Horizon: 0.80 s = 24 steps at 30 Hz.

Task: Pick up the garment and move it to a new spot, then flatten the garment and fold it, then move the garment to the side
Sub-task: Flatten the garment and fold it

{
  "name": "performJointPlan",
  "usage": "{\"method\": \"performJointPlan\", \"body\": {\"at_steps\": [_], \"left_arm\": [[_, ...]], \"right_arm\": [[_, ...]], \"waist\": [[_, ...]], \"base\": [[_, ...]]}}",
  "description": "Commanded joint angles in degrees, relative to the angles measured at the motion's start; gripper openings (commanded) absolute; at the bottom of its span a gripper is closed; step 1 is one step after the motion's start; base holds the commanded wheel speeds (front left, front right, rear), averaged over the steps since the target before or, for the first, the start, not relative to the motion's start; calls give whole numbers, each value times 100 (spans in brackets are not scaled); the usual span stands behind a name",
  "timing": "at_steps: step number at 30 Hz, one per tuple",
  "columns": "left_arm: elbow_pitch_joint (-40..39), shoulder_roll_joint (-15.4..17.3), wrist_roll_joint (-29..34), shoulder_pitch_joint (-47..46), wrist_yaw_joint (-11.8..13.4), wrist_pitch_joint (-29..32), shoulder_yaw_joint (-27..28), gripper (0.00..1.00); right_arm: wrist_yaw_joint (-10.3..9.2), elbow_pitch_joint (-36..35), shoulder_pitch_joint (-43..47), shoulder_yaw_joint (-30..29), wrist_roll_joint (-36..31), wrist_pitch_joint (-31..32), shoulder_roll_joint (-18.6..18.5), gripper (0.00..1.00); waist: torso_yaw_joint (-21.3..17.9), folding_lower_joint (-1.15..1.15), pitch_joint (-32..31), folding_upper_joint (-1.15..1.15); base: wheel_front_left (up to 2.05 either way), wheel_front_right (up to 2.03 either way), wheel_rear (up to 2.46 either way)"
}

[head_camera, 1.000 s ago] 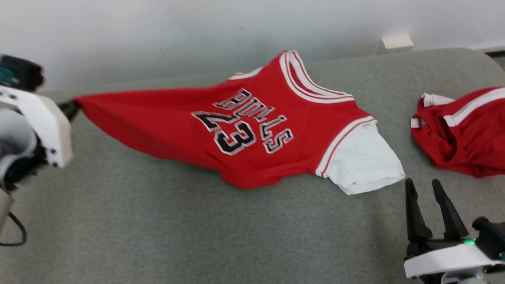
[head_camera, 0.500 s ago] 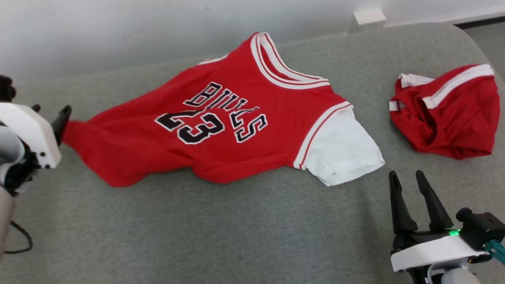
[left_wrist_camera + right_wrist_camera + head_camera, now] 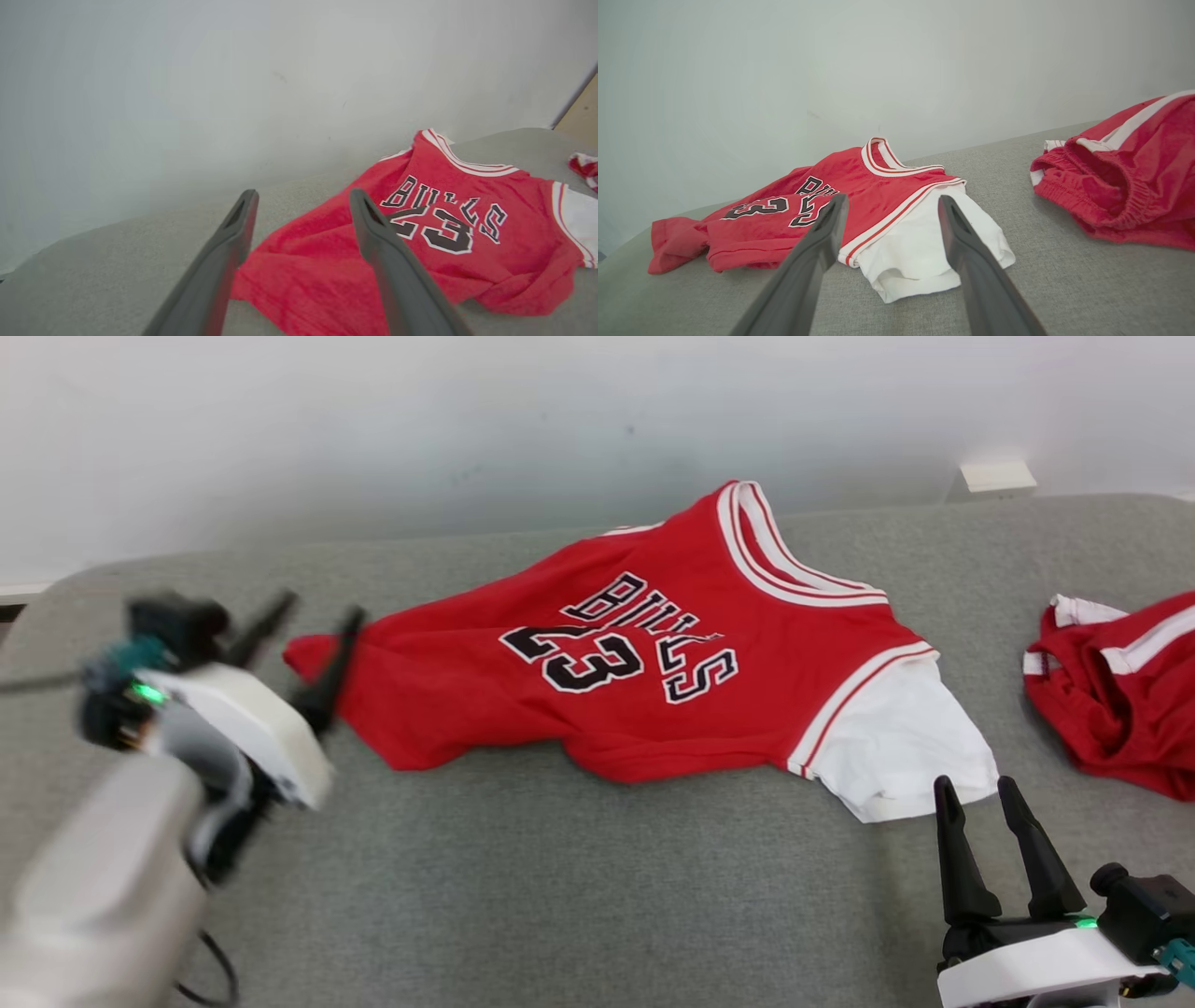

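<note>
One red jersey [image 3: 653, 672] lies rumpled mid-counter [image 3: 560, 896], hem left, white sleeve right. Two grippers: left gripper [image 3: 322, 607] at the hem end, right gripper [image 3: 975, 786] just near of the sleeve, both jaws spread, empty. One pair of red shorts [image 3: 1120, 700] at right.

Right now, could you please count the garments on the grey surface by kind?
Jersey: 1
Shorts: 1
Total: 2
</note>
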Motion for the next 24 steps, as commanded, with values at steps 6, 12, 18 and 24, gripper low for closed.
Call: {"method": "performJointPlan", "body": {"at_steps": [6, 12, 18, 24], "left_arm": [[-895, -386, -134, 1003, 370, -53, -260, 100], [-1271, -738, 3, 1312, 484, 212, -696, 100], [-900, -1030, 129, 1074, 568, 381, -914, 100], [-215, -1172, 449, 742, 651, 413, -1153, 100]], "right_arm": [[-12, -53, 70, -42, 30, -44, -29, 100], [-12, -85, -9, -58, 8, 5, -72, 100], [-13, -104, -128, 22, -21, 38, -35, 100], [-12, -36, -195, 29, 18, -4, 30, 100]], "waist": [[108, 0, -12, 0], [63, 0, 84, 0], [-190, 0, 259, 0], [-474, 0, 437, 0]], "base": [[0, 0, 0], [0, 0, 0], [0, 0, 0], [0, 0, 0]]}}
